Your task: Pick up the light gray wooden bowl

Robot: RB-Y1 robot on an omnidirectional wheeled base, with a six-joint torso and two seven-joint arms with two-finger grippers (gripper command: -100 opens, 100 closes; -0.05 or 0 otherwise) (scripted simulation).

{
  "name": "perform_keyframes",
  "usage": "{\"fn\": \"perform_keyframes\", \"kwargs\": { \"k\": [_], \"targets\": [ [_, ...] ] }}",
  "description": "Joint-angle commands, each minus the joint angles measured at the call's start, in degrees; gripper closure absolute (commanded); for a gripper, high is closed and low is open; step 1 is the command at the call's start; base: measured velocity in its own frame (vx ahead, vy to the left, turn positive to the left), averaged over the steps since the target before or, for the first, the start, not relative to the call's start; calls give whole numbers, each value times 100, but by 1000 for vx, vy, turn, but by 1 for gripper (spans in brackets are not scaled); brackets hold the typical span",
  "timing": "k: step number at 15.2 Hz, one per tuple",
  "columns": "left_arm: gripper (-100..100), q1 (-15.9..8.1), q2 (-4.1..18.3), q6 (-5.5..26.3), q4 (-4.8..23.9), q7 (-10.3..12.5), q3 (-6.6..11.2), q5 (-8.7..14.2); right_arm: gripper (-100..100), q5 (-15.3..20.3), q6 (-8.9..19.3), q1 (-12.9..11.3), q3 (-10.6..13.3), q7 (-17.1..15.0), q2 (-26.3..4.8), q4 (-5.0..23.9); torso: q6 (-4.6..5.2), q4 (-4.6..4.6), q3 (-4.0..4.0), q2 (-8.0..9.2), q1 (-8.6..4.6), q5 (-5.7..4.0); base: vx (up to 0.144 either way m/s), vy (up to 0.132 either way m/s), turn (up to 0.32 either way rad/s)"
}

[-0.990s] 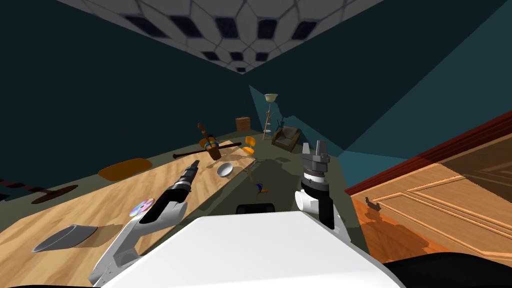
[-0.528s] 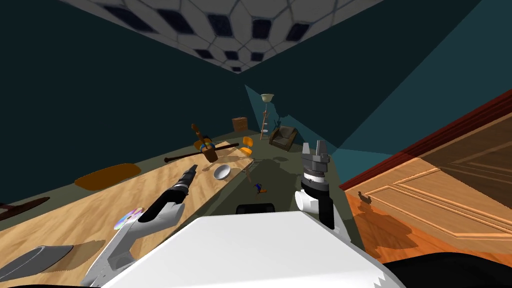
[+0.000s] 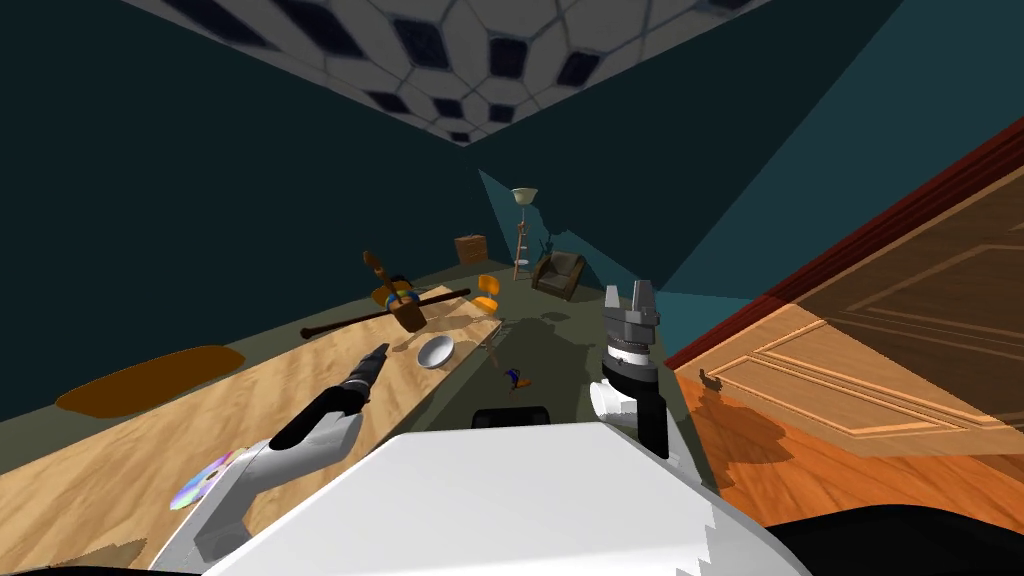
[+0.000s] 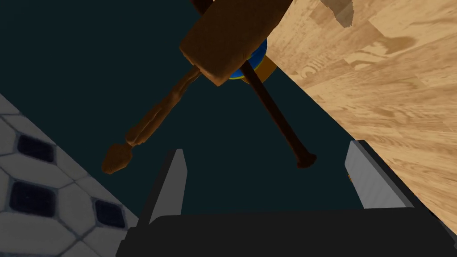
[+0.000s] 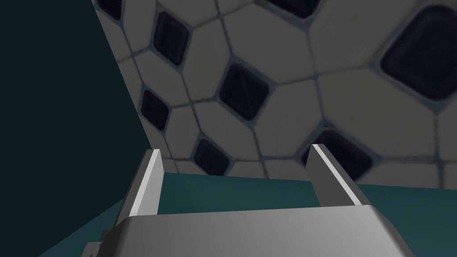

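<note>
Bowl [image 3: 436, 351], light grey and round, sits near the far end of the long wooden table [image 3: 300, 400] on your left, close to the edge that faces the open floor.

Going down in size from there: the table runs from beside you away toward the room's corner. On your right stands a panelled wooden door [image 3: 870, 390]. An orange-brown rug [image 3: 150, 375] lies on the floor past the table's other side. At the far corner you have a brown armchair [image 3: 558, 275], a floor lamp [image 3: 522, 225] and a small wooden cabinet [image 3: 470, 248], with an orange chair [image 3: 487, 290] at the table's end.

Your left arm reaches out over the tabletop. Its left gripper [image 3: 377, 355] hangs well short of the bowl, which lies farther down the table, and your wrist view shows its fingers [image 4: 172, 187] spread wide with nothing between them. Your right gripper [image 3: 628, 292] is raised upright beside your chest, clear of the table, fingers likewise released and empty.

Beyond the bowl, a long dark stick [image 3: 385, 313] lies across the table. A brown wooden holder [image 3: 408, 312] stands by it, a carved handle [image 4: 151, 120] jutting out. A shiny disc [image 3: 200, 480] lies on the table's near part, and a small blue and orange thing [image 3: 516, 378] is on the floor.
</note>
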Motion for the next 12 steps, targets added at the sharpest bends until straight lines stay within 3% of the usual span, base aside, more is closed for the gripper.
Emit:
{"fn": "perform_keyframes", "kwargs": {
  "k": [1, 6, 12],
  "targets": [
    [-100, 15, 22, 286, 132, -14, 102, 87, 0, 0, 0, 0, 0, 0, 0, 0, 0, 0, 0, 0, 0, 0, 45, 16, -183],
    [-100, 54, -5, 734, 179, -22, 159, 129, 0, 0, 0, 0, 0, 0, 0, 0, 0, -1, -1, -2, 1, 0, 41, 17, -124],
    [-100, 168, -131, 1530, 329, -25, 304, 247, 0, 0, 0, 0, 0, 0, 0, 0, 1, -2, -6, -11, 5, 2, 55, 24, -175]
  ]
}}
